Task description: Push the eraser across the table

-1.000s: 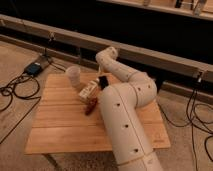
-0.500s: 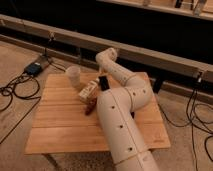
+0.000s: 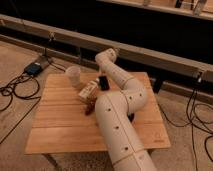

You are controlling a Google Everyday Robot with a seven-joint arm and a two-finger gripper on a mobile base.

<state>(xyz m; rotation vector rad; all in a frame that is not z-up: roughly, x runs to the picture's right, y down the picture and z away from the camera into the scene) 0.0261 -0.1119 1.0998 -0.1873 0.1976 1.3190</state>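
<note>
The table has a light wooden plank top. My white arm rises from the lower middle, bends at the right and reaches back to the table's far middle. My gripper points down there from the wrist. A small black oblong, the eraser, sits right at the gripper's tip, beside a white-and-tan little box. Whether the gripper touches the eraser cannot be told.
A pale cup stands at the far left of the table. A slim reddish-brown piece lies near the box. A dark round thing shows behind my arm. Cables and a blue device lie on the floor at left.
My arm's elbow has shifted slightly. The cup, the box and the black oblong stay where they were.
</note>
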